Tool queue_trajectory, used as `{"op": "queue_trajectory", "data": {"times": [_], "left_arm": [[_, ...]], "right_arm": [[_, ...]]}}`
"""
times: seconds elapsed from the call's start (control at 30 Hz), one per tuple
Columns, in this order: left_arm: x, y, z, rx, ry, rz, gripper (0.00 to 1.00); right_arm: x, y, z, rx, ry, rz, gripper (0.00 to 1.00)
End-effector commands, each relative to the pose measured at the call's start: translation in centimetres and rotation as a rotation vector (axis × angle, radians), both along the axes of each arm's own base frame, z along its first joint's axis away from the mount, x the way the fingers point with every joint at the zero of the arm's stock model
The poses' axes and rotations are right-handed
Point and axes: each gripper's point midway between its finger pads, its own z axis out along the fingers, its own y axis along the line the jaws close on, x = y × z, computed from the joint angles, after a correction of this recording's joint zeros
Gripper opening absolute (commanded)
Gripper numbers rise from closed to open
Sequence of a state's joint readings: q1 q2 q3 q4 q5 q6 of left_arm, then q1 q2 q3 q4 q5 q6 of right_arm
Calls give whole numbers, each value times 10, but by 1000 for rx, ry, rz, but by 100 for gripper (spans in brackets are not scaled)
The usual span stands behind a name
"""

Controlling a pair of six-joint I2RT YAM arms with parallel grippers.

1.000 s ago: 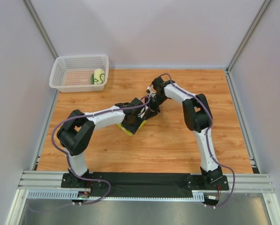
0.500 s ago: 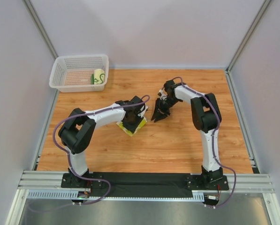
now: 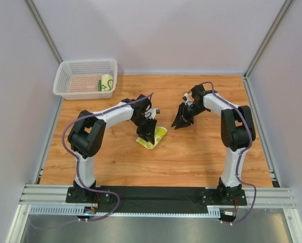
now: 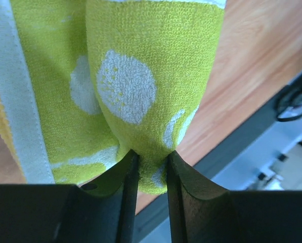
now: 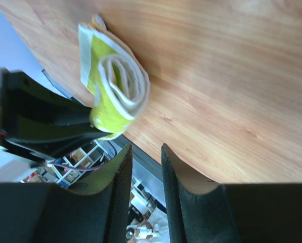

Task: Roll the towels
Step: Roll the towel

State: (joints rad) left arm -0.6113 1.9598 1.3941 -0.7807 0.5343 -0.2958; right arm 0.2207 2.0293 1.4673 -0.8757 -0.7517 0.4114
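A lime-yellow towel (image 3: 156, 136) with white spots lies partly rolled on the wooden table (image 3: 201, 152) near the middle. My left gripper (image 3: 149, 132) is shut on its end; in the left wrist view the jaws (image 4: 151, 163) pinch a fold of the towel (image 4: 140, 76). My right gripper (image 3: 181, 121) hovers to the right of the towel, apart from it, jaws a narrow gap apart and empty (image 5: 146, 152). The right wrist view shows the towel's rolled end (image 5: 119, 87) as a spiral. A second rolled towel (image 3: 106, 82), cream with green lines, lies in the basket.
A white mesh basket (image 3: 70, 76) stands at the back left corner of the table. Grey walls enclose the table on three sides. A black base strip (image 3: 156, 195) runs along the near edge.
My right gripper has let go and drawn back to the right, away from the towel. My left gripper has moved slightly right and turned, turning the towel with it.
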Motion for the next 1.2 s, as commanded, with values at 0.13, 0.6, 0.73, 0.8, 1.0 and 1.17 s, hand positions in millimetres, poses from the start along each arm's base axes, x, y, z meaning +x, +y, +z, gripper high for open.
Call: {"op": "queue_trajectory", "data": {"times": [0.13, 0.6, 0.73, 0.8, 1.0, 1.17], "left_arm": [[6, 3, 23, -218, 258, 164, 32], [11, 13, 19, -341, 390, 259, 32], [9, 15, 15, -338, 395, 253, 32], [7, 16, 13, -336, 401, 253, 33], [2, 18, 6, -348, 404, 262, 33], [1, 16, 5, -379, 409, 271, 33]], "right_arm": [[-12, 19, 25, 133, -75, 50, 36], [-7, 70, 14, 92, -103, 116, 53], [-9, 88, 7, 66, -99, 146, 57], [-9, 91, 1, 37, -96, 159, 59], [-8, 90, -19, -124, -66, 205, 61], [-11, 90, -20, -190, -72, 232, 40]]}}
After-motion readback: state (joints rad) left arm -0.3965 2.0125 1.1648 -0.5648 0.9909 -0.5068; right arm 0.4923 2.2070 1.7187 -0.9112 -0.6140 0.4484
